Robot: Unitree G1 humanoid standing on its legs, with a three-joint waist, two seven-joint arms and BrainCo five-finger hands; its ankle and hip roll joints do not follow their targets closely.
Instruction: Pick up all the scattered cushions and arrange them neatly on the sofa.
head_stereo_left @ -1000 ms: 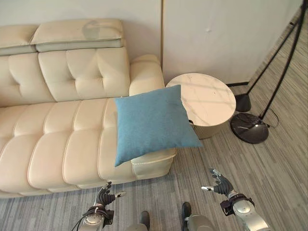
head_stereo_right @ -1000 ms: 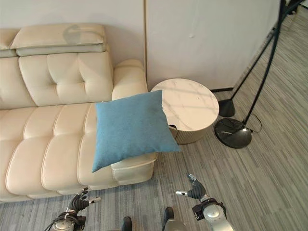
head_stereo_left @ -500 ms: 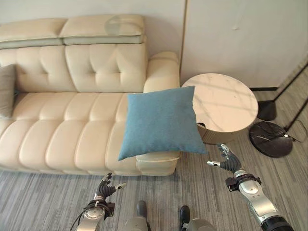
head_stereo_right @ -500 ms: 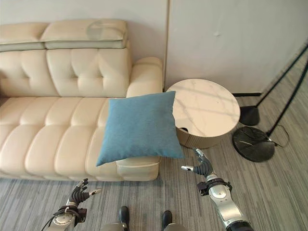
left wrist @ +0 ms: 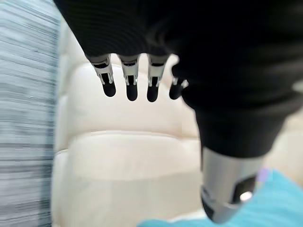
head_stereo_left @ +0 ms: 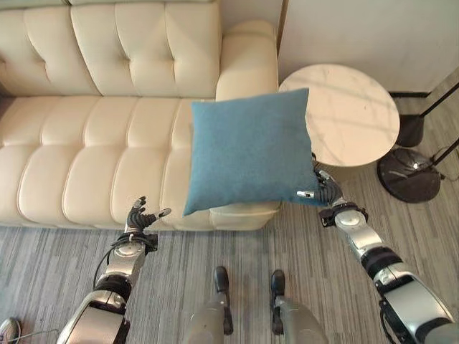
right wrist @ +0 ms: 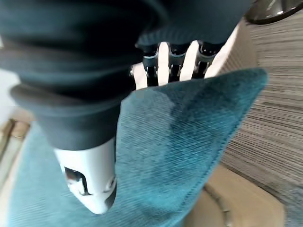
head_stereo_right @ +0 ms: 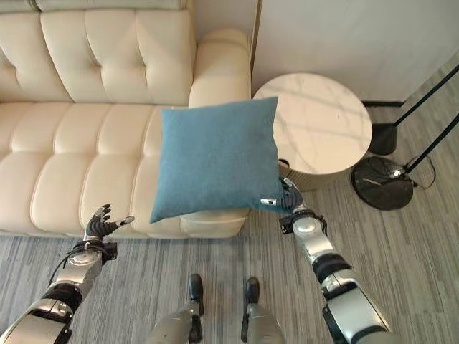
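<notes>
A square teal cushion (head_stereo_left: 249, 150) overhangs the sofa (head_stereo_left: 86, 143) arm's front; right hand (head_stereo_left: 326, 192) is open at its corner, fingers partly hidden; left hand (head_stereo_left: 136, 217) relaxed.

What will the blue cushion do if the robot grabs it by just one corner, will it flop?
The blue cushion looks soft and plump, so it will probably sag from the corner by the right hand, not stay flat. It likely weighs little for its size. Overhanging the sofa edge, it may slide off when tugged.

Blue cushion (head_stereo_left: 249, 156) seemingly on cream sofa (head_stereo_left: 93, 154)
</notes>
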